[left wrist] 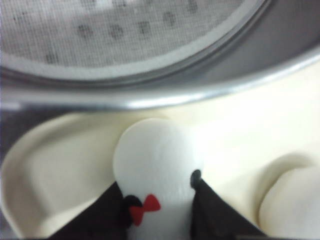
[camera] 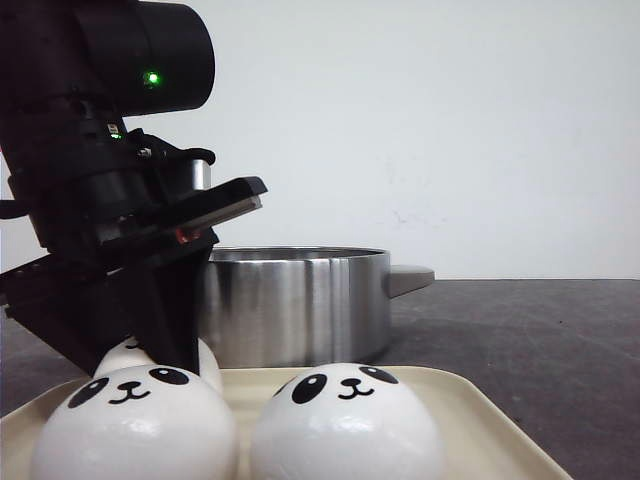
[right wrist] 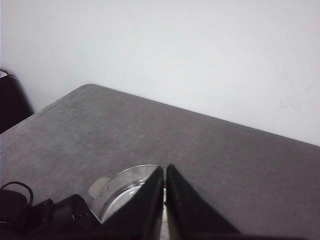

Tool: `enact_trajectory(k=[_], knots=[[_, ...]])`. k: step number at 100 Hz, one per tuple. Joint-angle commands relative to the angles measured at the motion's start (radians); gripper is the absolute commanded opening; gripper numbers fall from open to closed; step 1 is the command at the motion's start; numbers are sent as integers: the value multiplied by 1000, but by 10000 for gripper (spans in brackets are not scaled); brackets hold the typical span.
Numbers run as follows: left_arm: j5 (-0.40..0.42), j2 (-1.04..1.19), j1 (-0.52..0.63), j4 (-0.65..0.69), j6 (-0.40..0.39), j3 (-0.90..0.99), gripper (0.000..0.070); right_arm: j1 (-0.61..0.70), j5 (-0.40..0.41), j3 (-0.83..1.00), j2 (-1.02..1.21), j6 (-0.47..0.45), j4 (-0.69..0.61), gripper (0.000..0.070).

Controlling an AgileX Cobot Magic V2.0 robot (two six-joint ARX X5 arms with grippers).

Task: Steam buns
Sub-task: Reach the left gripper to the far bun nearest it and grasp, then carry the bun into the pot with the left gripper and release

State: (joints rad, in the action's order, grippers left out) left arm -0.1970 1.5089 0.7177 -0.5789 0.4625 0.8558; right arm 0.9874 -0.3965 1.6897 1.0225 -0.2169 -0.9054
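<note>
Two white panda-faced buns [camera: 135, 425] [camera: 345, 425] sit at the front of a cream tray [camera: 480, 420]. Behind them a third bun [camera: 125, 352] is half hidden by my left gripper [camera: 160, 340]. In the left wrist view this bun [left wrist: 157, 160], with a red bow mark, is squeezed between the black fingers of the left gripper [left wrist: 160, 192], which is shut on it just above the tray [left wrist: 65, 160]. Another bun [left wrist: 292, 200] lies beside it. My right gripper [right wrist: 165, 172] hangs shut and empty high over the table, out of the front view.
A steel pot [camera: 290, 305] with a side handle stands right behind the tray. Its rim [left wrist: 175, 95] and a perforated steamer mesh [left wrist: 125, 30] inside show in the left wrist view. The pot [right wrist: 125, 187] and left arm [right wrist: 50, 217] lie below the right gripper. A white wall backs the dark table.
</note>
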Motion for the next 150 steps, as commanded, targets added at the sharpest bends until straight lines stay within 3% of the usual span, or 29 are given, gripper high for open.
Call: enact_trajectory(k=[1, 17, 28, 36, 56, 78, 94, 117, 140, 145, 150], knots=[[-29, -3, 12, -19, -8, 32, 10, 12, -5, 14, 9, -11, 7, 0], [-150, -98, 32, -57, -9, 120, 10, 12, -5, 14, 9, -11, 6, 0], [-167, -158, 48, -108, -28, 217, 10, 12, -6, 14, 9, -11, 7, 0], [-140, -172, 48, -132, -45, 300, 11, 12, -18, 14, 9, -11, 7, 0], [22, -116, -2, -164, -159, 493, 11, 12, -24, 13, 10, -11, 7, 0], [66, 53, -121, -239, -267, 630, 11, 12, -25, 12, 16, -10, 4, 0], [140, 177, -192, -219, -276, 643, 11, 12, -27, 11, 16, -7, -29, 0], [149, 324, -250, -153, -275, 643, 13, 12, -105, 11, 15, -8, -98, 0], [149, 399, -263, -79, -274, 643, 30, 12, -113, 11, 15, -11, -114, 0], [150, 404, -266, -72, -274, 643, 49, 12, -113, 11, 15, -12, -117, 0], [150, 408, -268, -67, -273, 643, 112, 12, -113, 11, 15, -18, -121, 0]])
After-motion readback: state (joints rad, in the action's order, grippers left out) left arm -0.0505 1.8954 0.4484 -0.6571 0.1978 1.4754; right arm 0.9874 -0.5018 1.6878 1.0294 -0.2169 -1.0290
